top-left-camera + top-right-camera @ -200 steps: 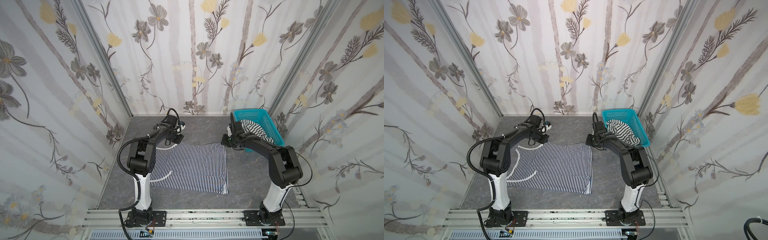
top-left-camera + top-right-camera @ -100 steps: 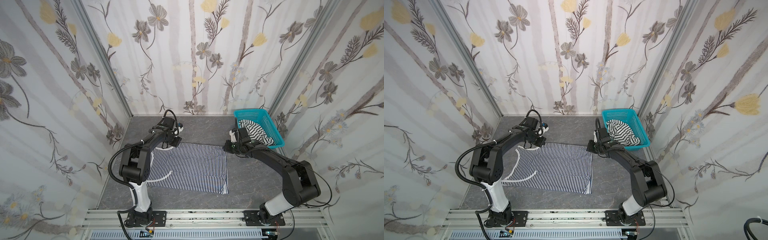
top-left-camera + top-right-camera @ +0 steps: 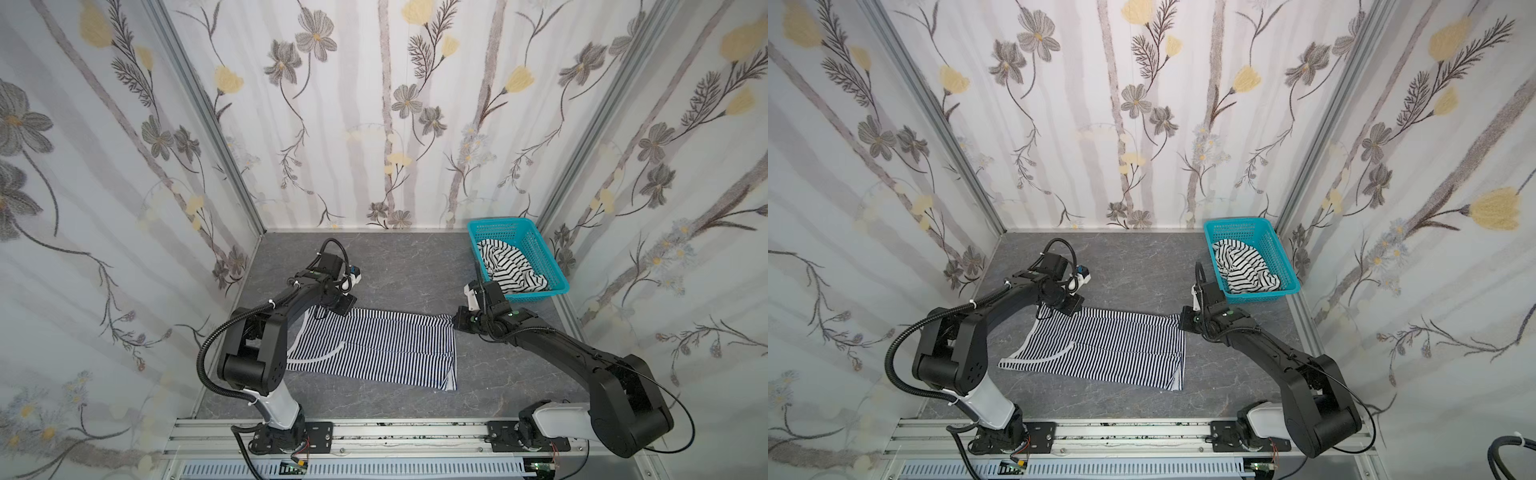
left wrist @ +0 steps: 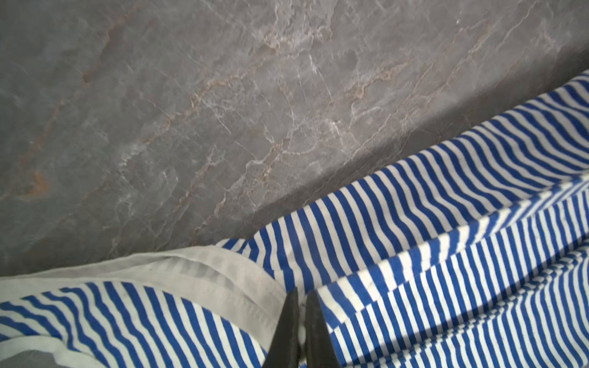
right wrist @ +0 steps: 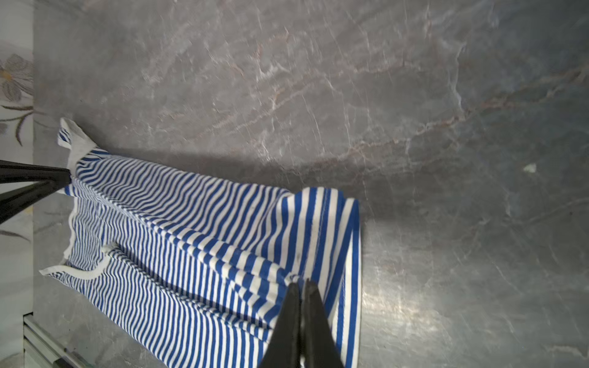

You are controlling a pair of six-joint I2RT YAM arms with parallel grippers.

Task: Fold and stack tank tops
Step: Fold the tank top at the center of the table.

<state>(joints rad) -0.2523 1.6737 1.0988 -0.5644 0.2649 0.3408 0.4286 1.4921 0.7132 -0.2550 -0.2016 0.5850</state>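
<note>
At the far edge of the navy-striped tank top (image 3: 374, 349), both jaw pairs pinch cloth: left gripper (image 4: 302, 298) at the far left strap corner, right gripper (image 5: 301, 286) at the far right hem corner. The black-striped tank top (image 3: 511, 270) lies crumpled in the teal basket (image 3: 557, 286), far right.

Both arms stretch low, left claw (image 4: 302, 294) and right claw (image 5: 301, 285) clamped.

Tank top (image 3: 374, 349) is navy-white striped, basket (image 3: 536, 296) teal.

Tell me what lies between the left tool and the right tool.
The fine-striped tank top, its far edge stretched from left tool to right tool, seen in both top views.
</note>
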